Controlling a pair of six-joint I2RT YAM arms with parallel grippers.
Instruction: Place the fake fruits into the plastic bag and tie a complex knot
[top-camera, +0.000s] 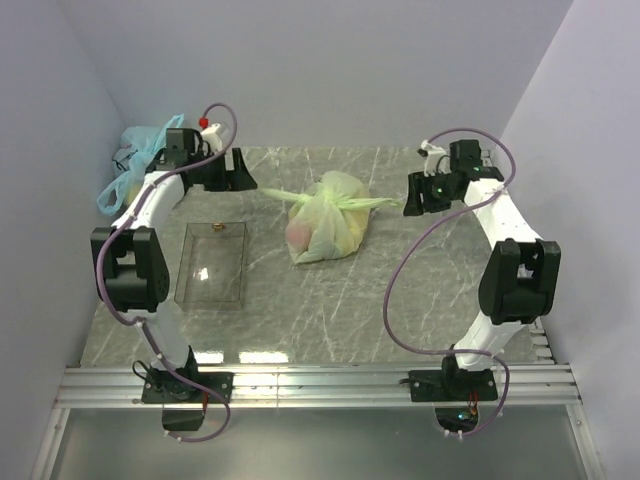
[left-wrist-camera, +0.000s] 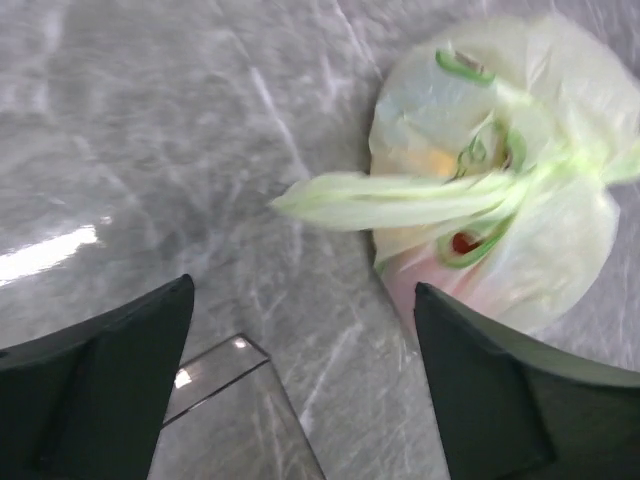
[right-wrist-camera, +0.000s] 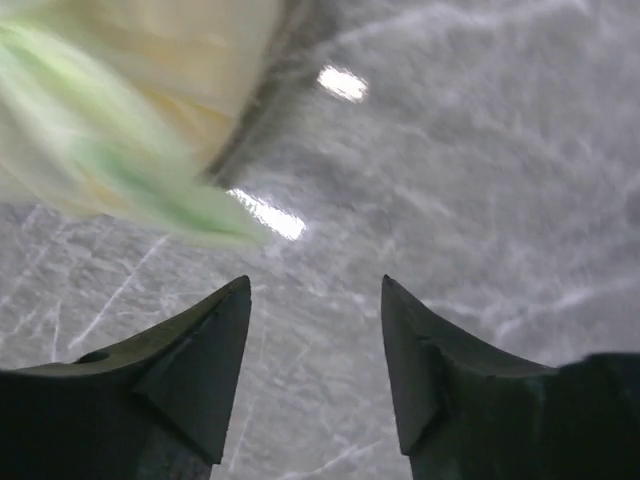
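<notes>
Two grippers hover over the marble bench, one on each side of the plastic bag (top-camera: 328, 218), and neither touches it. The bag sits near the middle of the bench, a little toward the far edge, closed at the top by a knot (top-camera: 340, 200) from which two handle ends stick out. The left end (top-camera: 280, 195) points toward the left gripper (top-camera: 230, 168), and the right end (top-camera: 382, 203) points toward the right gripper (top-camera: 414, 193).

The fake fruits (top-camera: 300, 234) are inside the bag, visible only as pinkish and yellow shapes through the thin green film. In the left wrist view a red patch (left-wrist-camera: 463, 242) shows through a gap below the knot.

The left gripper (left-wrist-camera: 302, 290) stands wide, with nothing between its fingers. The bag (left-wrist-camera: 520, 180) lies ahead of it, and the near handle end (left-wrist-camera: 390, 200) reaches out above the gap without being gripped. The right gripper (right-wrist-camera: 315, 282) has its jaws moderately apart, with bare bench between them. The bag (right-wrist-camera: 140, 90) is a blurred green and yellow mass at the upper left of that view, clear of both fingers.

A clear tray (top-camera: 212, 263) lies toward the left edge of the bench, well apart from the bag, and its corner (left-wrist-camera: 240, 400) shows between the left fingers. A light blue bag (top-camera: 135, 160) sits at the far left corner, behind the left arm.
</notes>
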